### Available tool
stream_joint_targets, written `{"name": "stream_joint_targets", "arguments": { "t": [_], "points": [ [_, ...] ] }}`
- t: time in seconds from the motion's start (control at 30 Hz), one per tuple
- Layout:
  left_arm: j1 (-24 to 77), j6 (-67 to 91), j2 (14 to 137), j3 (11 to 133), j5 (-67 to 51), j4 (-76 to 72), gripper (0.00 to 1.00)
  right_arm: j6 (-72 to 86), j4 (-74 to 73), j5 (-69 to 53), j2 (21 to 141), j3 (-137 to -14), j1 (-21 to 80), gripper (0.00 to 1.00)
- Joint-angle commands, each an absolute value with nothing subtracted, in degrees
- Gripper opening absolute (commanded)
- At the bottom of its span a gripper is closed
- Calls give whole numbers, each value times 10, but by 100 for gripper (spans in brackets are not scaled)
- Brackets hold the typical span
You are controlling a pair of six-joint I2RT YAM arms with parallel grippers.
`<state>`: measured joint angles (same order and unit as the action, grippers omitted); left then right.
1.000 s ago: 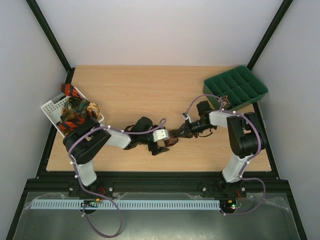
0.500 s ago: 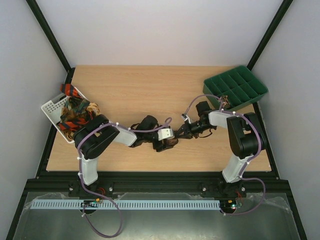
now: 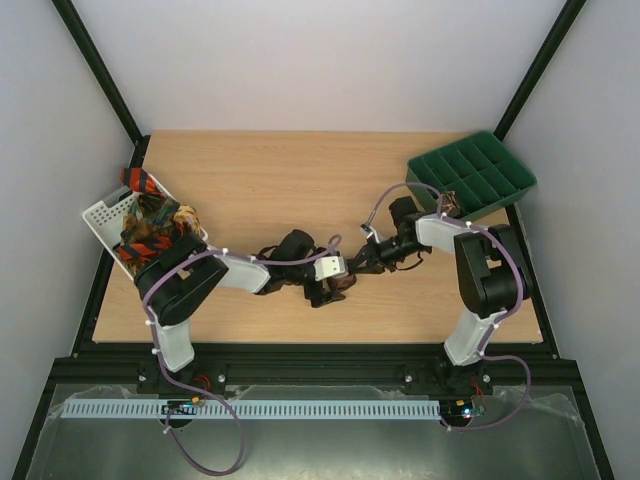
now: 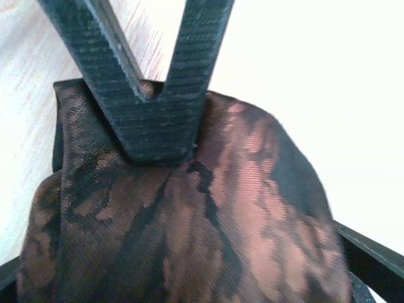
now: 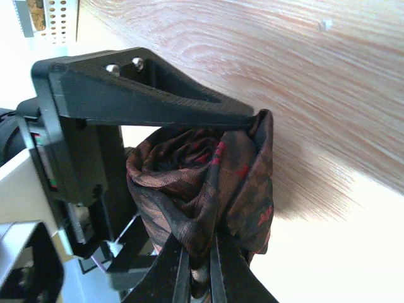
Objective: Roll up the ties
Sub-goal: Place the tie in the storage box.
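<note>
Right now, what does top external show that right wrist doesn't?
Only top external: the green tray at the table's far right, and both arms whole, angled inward so the left tool and right tool meet mid-table.
Only right wrist: the dark brown tie's coiled layers and reddish specks, the right tool shut on its fabric, and one left finger lying along the roll.
Both: the tie, both tools at it, and the wood tabletop.

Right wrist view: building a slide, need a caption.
Right gripper shut on the rolled dark brown tie, a left finger lying along its edge.
</note>
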<state>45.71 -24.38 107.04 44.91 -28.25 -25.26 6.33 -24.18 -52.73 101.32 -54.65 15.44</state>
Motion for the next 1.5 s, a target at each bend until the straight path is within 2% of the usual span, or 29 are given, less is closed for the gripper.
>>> {"name": "stream_joint_targets", "arguments": {
  "t": [0.0, 0.2, 0.43, 0.7, 0.93, 1.3, 1.47],
  "points": [
    [454, -235, 1008, 439, -293, -210, 99, 9, -315, -509, 991, -589, 150, 1],
    [417, -228, 919, 416, -306, -140, 99, -93, -432, -464, 959, -658, 124, 1],
    [377, -219, 827, 410, -307, -83, 99, -216, -555, -385, 945, -802, 52, 2],
    [353, -192, 790, 418, -278, -53, 99, -289, -656, -225, 1058, -1053, -53, 1],
    [345, -169, 754, 399, -258, -60, 99, -281, -677, -95, 1149, -1197, -97, 1],
    [324, -179, 745, 398, -254, -55, 99, -312, -638, 35, 1212, -1253, -127, 1],
    [318, -181, 751, 407, -248, -57, 99, -328, -633, 47, 1242, -1271, -127, 1]
  ]
}}
